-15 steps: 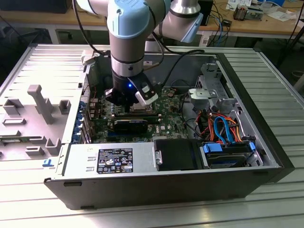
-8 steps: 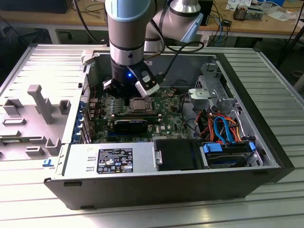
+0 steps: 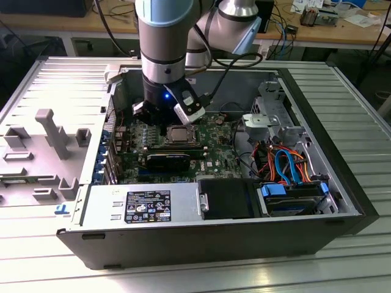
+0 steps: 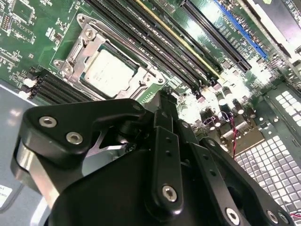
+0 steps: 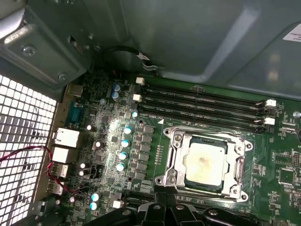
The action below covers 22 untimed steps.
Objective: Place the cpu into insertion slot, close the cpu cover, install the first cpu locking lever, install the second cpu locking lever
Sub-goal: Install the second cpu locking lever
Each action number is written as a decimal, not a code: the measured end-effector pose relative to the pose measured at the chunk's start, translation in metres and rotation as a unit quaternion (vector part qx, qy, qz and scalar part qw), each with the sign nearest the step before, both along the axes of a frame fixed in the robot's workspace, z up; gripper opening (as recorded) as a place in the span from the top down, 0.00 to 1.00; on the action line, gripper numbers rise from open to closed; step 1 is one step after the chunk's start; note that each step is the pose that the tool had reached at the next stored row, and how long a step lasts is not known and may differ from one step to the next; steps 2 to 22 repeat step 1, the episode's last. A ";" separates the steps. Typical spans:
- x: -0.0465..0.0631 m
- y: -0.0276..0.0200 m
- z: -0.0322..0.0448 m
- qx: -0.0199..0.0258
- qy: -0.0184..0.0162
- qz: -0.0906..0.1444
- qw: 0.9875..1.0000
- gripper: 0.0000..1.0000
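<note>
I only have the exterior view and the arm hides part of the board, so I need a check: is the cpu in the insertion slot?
Observer: Yes. In both wrist views the cpu lies flat inside the insertion slot.
Operator: Is the cover down over it?
Observer: The cpu cover lies flat around the chip's edges, with the metal top showing through its window.
Operator: Where is the tool?
Observer: In the first wrist view the tool is right beside one edge of the cover. I cannot tell whether it touches.
</note>
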State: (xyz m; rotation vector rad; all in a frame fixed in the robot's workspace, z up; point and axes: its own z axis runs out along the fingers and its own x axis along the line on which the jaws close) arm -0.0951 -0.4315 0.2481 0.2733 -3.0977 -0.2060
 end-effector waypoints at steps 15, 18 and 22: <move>0.000 0.0000 0.0001 0.000 0.000 0.000 1.000 0.89; 0.000 0.0000 0.0001 0.000 0.000 0.000 1.000 0.89; 0.000 0.0000 0.0001 0.000 0.000 0.000 1.000 0.89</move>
